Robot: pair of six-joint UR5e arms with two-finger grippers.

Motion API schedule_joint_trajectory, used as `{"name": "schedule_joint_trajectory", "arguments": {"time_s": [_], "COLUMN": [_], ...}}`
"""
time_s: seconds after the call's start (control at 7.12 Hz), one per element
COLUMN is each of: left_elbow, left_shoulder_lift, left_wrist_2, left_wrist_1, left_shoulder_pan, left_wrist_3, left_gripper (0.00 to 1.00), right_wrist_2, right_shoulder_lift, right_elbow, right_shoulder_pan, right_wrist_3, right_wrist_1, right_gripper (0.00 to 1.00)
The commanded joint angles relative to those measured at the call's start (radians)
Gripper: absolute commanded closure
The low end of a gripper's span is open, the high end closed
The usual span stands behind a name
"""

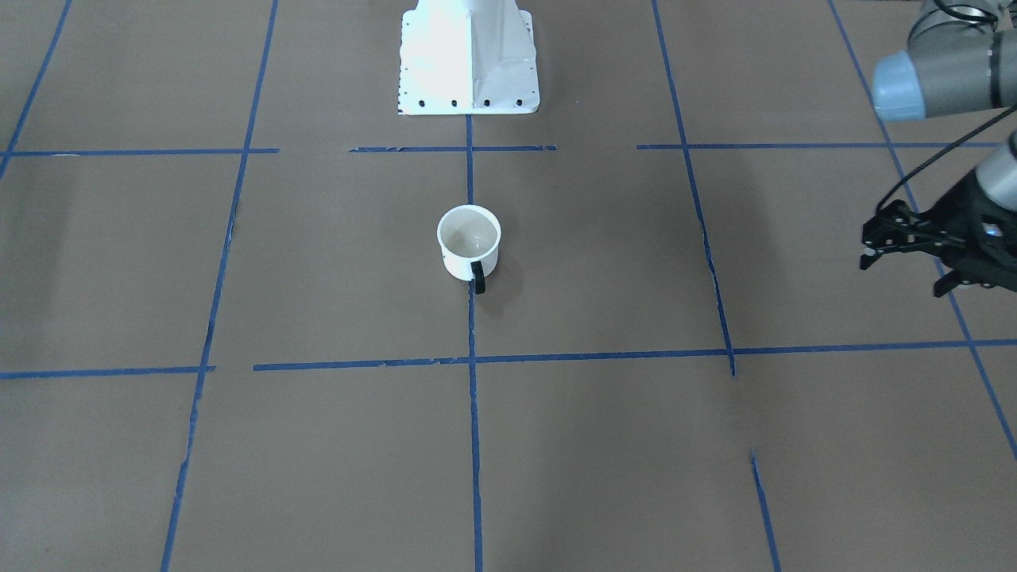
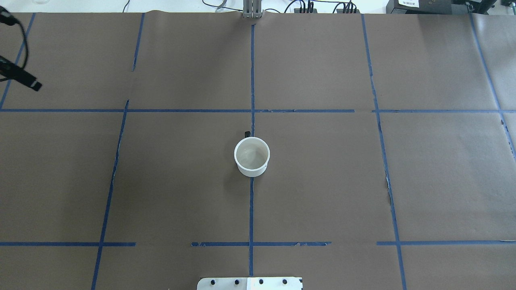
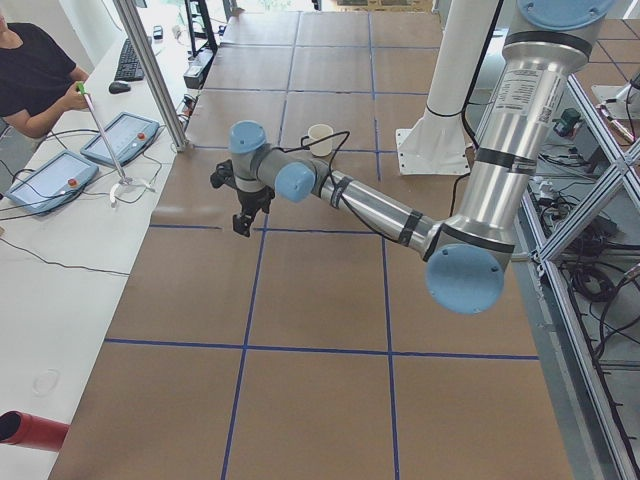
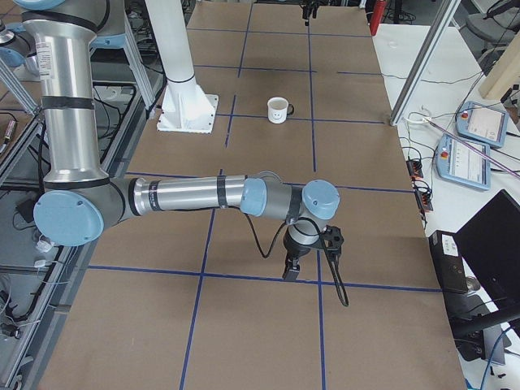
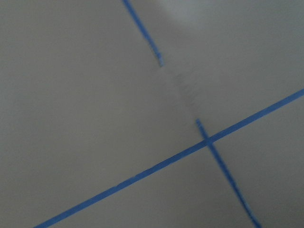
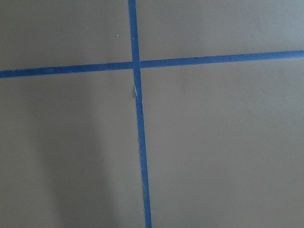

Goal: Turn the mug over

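Front-facing view: mug [image 1: 469,242] upright at mid-table on a blue tape line [image 1: 473,413], mouth up, pale inside holding nothing, black handle [image 1: 477,278] turned away from the robot base [image 1: 469,56]. Left gripper [image 1: 866,248] far out on the robot's left, well apart from the mug, jaws parted, gripping nothing.

Overhead view: round rim open to the camera, mug empty; only a sliver of the left gripper at the left edge.

Left side view: left arm reaching low over the table [image 3: 320,290], mug small beyond it.

Right side view: smiley face showing on the mug's wall; right gripper [image 4: 290,270] pointing down, well apart from the mug; cannot tell how wide its jaws stand.

Wrist views: brown paper and tape only, no mug.

Likely trouble: smooth round wall slipping from a shallow pinch near the rim; mug toppling and rolling instead of landing mouth down; thin handle snagging a finger mid-turn.
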Motion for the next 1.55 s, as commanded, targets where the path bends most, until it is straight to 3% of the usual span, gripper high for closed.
{"name": "schedule_joint_trajectory", "arguments": {"time_s": [0.0, 0.28, 0.98, 1.4], "left_elbow": [0.141, 0.240, 0.230, 0.159], "left_shoulder_lift": [0.082, 0.099, 0.138, 0.183], "left_wrist_2": [-0.030, -0.025, -0.028, -0.031], "left_wrist_1": [-0.018, -0.019, 0.022, 0.057], "left_shoulder_pan": [-0.191, -0.272, -0.295, -0.307], "left_wrist_3": [0.215, 0.217, 0.215, 0.215], "left_gripper": [0.00, 0.00, 0.00, 0.00], "right_wrist_2": [0.000, 0.000, 0.000, 0.000], "right_shoulder_lift": [0.000, 0.000, 0.000, 0.000], "right_elbow": [0.000, 0.000, 0.000, 0.000], "right_shoulder_pan": [0.000, 0.000, 0.000, 0.000], "right_wrist_3": [0.000, 0.000, 0.000, 0.000], "right_wrist_1": [0.000, 0.000, 0.000, 0.000], "right_gripper": [0.00, 0.00, 0.00, 0.00]}}
